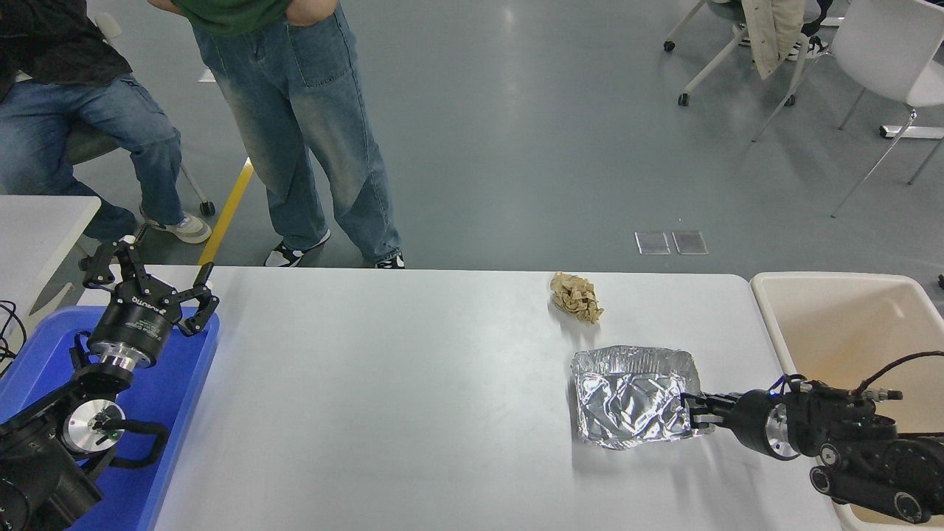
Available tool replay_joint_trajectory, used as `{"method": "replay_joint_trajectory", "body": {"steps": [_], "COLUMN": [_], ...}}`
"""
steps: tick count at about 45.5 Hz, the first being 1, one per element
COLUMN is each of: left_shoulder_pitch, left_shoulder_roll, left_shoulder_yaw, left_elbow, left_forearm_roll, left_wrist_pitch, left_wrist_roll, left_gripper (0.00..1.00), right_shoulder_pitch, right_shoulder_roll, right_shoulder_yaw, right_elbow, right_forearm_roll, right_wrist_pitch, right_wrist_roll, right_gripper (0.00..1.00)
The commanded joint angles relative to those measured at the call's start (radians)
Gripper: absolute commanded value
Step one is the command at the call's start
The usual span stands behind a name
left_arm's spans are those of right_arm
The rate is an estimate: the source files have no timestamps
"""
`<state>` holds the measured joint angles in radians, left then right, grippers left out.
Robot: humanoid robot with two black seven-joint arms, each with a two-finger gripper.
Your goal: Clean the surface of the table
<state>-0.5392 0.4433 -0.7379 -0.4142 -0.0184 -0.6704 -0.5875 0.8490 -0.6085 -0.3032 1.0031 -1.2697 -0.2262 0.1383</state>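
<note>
Reaching from lower right, right gripper [692,414] sits at foil tray [633,397] rim, grip state unclear; table surface [383,398] fills frame centre w/ crumpled paper [577,296]; beige bin [848,324] waits at right.

One camera only, mounted high on the robot's side, looks forward and down over the table surface [413,398]. It takes in the whole far edge, both far corners, and the grey floor [531,147] beyond.
</note>
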Motion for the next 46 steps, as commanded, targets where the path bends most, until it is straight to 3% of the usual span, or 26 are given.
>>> {"method": "replay_joint_trajectory", "body": {"steps": [1,21,37,46], "left_shoulder_pitch": [0.001,-0.001,0.001,0.001], "left_shoulder_roll": [0.0,0.0,0.0,0.0], "left_shoulder_yaw": [0.0,0.0,0.0,0.0], "left_elbow": [0.0,0.0,0.0,0.0], "left_forearm_roll": [0.0,0.0,0.0,0.0], "left_wrist_pitch": [0.0,0.0,0.0,0.0], "left_wrist_roll": [0.0,0.0,0.0,0.0], "left_gripper": [1.0,1.0,1.0,1.0], "right_shoulder_pitch": [0.009,0.058,0.176,0.252], "right_shoulder_roll": [-0.002,-0.069,-0.338,-0.479], "right_shoulder_yaw": [-0.02,-0.022,-0.017,0.007], "right_elbow": [-0.02,0.035,0.345,0.414], "right_forearm_roll": [0.001,0.015,0.013,0.016], "right_wrist_pitch": [0.001,0.016,0.022,0.082], "right_wrist_roll": [0.018,0.038,0.047,0.086], "right_gripper": [0.0,0.0,0.0,0.0]}}
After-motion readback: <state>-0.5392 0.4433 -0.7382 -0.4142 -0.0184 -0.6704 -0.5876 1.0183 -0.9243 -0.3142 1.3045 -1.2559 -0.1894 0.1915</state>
